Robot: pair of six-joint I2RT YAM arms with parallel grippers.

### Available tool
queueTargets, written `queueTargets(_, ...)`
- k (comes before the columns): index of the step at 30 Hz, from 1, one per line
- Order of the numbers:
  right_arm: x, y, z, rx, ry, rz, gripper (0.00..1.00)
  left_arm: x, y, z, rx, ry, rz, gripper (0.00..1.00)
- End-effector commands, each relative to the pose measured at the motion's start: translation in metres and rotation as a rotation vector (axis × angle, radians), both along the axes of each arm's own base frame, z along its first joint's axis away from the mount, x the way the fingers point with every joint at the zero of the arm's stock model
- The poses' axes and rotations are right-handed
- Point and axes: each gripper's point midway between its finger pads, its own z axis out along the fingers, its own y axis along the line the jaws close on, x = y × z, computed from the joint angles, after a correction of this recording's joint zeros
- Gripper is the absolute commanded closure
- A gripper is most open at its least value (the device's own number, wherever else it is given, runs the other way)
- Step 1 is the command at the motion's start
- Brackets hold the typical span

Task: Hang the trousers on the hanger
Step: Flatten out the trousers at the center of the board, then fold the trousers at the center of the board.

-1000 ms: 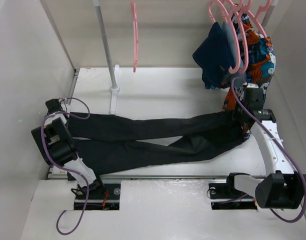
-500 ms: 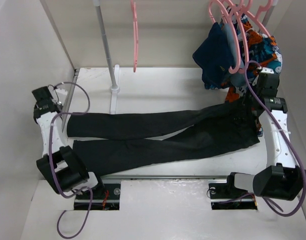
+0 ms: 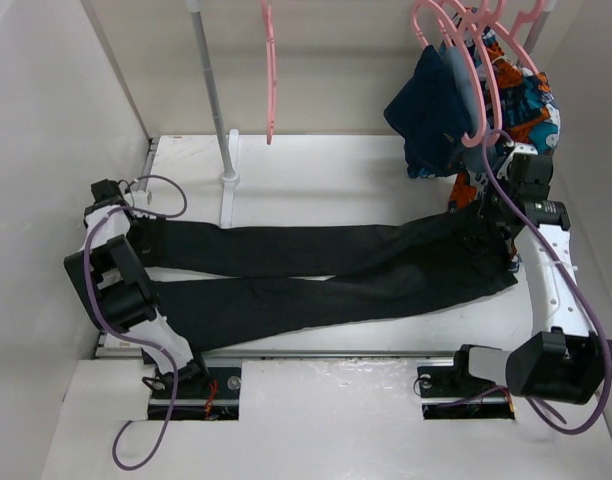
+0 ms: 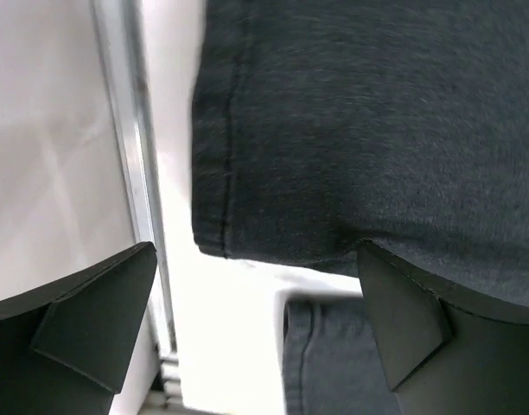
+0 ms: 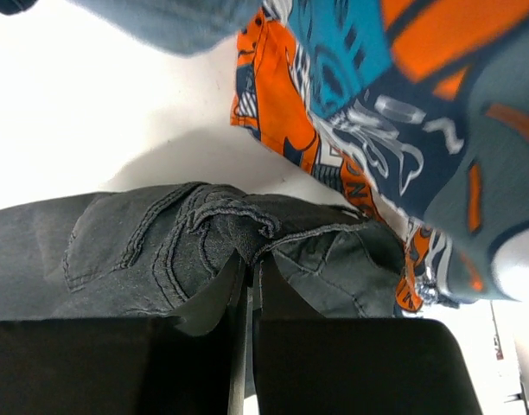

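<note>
The black trousers (image 3: 286,255) lie flat across the white table (image 3: 316,180), with their legs pointing left and their waist at the right. My left gripper (image 3: 114,205) hangs open just over the leg ends. In the left wrist view its fingers (image 4: 92,311) stand wide apart, with the hem (image 4: 230,173) lying loose between them (image 4: 256,259). My right gripper (image 3: 496,225) is shut on the bunched waist (image 5: 239,229), pinched at the tips (image 5: 247,259). The single pink hanger (image 3: 270,70) hangs bare from the rail at the back, left of centre.
Bunched pink hangers with a navy garment (image 3: 426,110) and an orange-blue patterned cloth (image 3: 526,110) hang close above my right gripper. The patterned cloth (image 5: 394,104) touches the table by the waist. A grey rack pole (image 3: 211,90) stands at back left. Walls close both sides, and a metal rail (image 4: 130,130) edges the table.
My left gripper has opened and let go of the leg end, after swinging out left and coming back. My right gripper drew the waist rightward, so the trousers lie straighter.
</note>
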Motion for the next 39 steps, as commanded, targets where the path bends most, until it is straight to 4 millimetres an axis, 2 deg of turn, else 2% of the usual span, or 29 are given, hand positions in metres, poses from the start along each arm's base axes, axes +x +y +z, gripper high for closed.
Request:
queueTargets(1,0.002,-0.002,0.018,-0.019,-0.092,0.006,1.00,0.015,-0.005,-0.001,-0.080,-0.035,0.092,0.00)
queueTargets(3,-0.001,-0.001,0.025,-0.022,-0.111,0.006,1.00,0.004,-0.005,-0.015,-0.081,0.025,0.117,0.00)
queueTargets(6,-0.002,-0.003,0.020,-0.026,-0.100,-0.001,1.00,-0.019,-0.010,-0.039,-0.107,0.118,0.117,0.00)
queueTargets(8,-0.002,-0.003,0.020,-0.026,-0.100,-0.001,1.00,-0.026,-0.013,-0.052,-0.113,0.149,0.094,0.10)
queueTargets(9,-0.002,-0.003,0.020,-0.026,-0.100,-0.001,1.00,-0.025,-0.012,-0.055,-0.105,0.141,0.081,0.20)
queueTargets(10,-0.002,-0.003,0.020,-0.026,-0.100,-0.001,1.00,-0.027,-0.017,-0.062,-0.131,0.149,0.075,0.35)
queueTargets(11,-0.001,-0.003,0.024,-0.027,-0.109,-0.001,1.00,-0.024,-0.018,-0.065,-0.141,0.144,0.063,0.81)
queueTargets(12,0.000,-0.003,0.020,-0.026,-0.098,-0.001,1.00,-0.025,-0.019,-0.068,-0.145,0.152,0.063,1.00)
queueTargets(14,0.003,-0.003,0.022,-0.026,-0.100,-0.001,1.00,-0.013,-0.019,-0.065,-0.160,0.115,0.053,1.00)
queueTargets(16,0.007,-0.008,0.019,-0.024,-0.086,-0.012,1.00,-0.002,-0.012,-0.049,-0.133,0.071,0.033,1.00)
queueTargets(17,0.010,-0.009,0.029,-0.035,-0.109,-0.007,1.00,0.002,-0.003,-0.034,-0.081,0.042,0.027,1.00)
queueTargets(18,0.012,-0.013,0.029,-0.035,-0.104,-0.017,1.00,0.004,0.003,-0.030,-0.050,0.041,0.036,1.00)
queueTargets(20,0.015,-0.017,0.035,-0.038,-0.116,-0.028,1.00,0.015,0.028,0.012,0.087,-0.021,0.039,1.00)
queueTargets(21,0.015,-0.023,0.039,-0.041,-0.126,-0.042,1.00,0.015,0.033,0.027,0.118,-0.025,0.036,1.00)
queueTargets(22,0.016,-0.025,0.048,-0.050,-0.146,-0.049,1.00,0.017,0.038,0.051,0.159,-0.060,0.033,1.00)
queueTargets(23,0.017,-0.029,0.045,-0.049,-0.137,-0.060,1.00,0.026,0.046,0.079,0.209,-0.106,0.020,1.00)
queueTargets(24,0.018,-0.031,0.052,-0.058,-0.151,-0.070,1.00,0.016,0.050,0.092,0.227,-0.085,0.029,1.00)
queueTargets(27,0.014,-0.037,0.050,-0.052,-0.142,-0.112,1.00,0.009,0.046,0.142,0.264,-0.127,-0.025,1.00)
queueTargets(28,0.011,-0.042,0.048,-0.051,-0.131,-0.125,1.00,-0.010,0.037,0.140,0.241,-0.065,-0.050,1.00)
queueTargets(29,0.007,-0.046,0.035,-0.036,-0.104,-0.148,1.00,-0.020,0.030,0.146,0.231,-0.054,-0.079,1.00)
queueTargets(30,0.003,-0.048,0.031,-0.025,-0.099,-0.167,1.00,-0.036,0.022,0.137,0.207,0.004,-0.103,1.00)
queueTargets(31,-0.001,-0.051,0.028,-0.025,-0.094,-0.176,1.00,-0.060,0.010,0.125,0.161,0.097,-0.134,1.00)
queueTargets(32,-0.007,-0.057,0.014,-0.012,-0.063,-0.204,1.00,-0.077,0.003,0.118,0.149,0.148,-0.183,1.00)
queueTargets(33,-0.011,-0.060,0.011,-0.012,-0.060,-0.217,1.00,-0.094,-0.002,0.108,0.133,0.205,-0.206,1.00)
queueTargets(34,-0.014,-0.064,0.010,-0.005,-0.067,-0.237,1.00,-0.124,-0.013,0.079,0.088,0.320,-0.234,1.00)
queueTargets(36,-0.015,-0.066,0.003,0.012,-0.060,-0.238,1.00,-0.154,-0.025,0.058,0.063,0.398,-0.297,1.00)
queueTargets(37,-0.016,-0.070,0.000,0.021,-0.061,-0.258,1.00,-0.179,-0.034,0.037,0.030,0.478,-0.315,1.00)
queueTargets(38,-0.016,-0.070,0.000,0.021,-0.061,-0.258,1.00,-0.186,-0.036,0.028,0.031,0.493,-0.315,0.95)
queueTargets(39,-0.016,-0.070,0.000,0.021,-0.061,-0.258,1.00,-0.192,-0.039,0.020,0.017,0.511,-0.318,0.85)
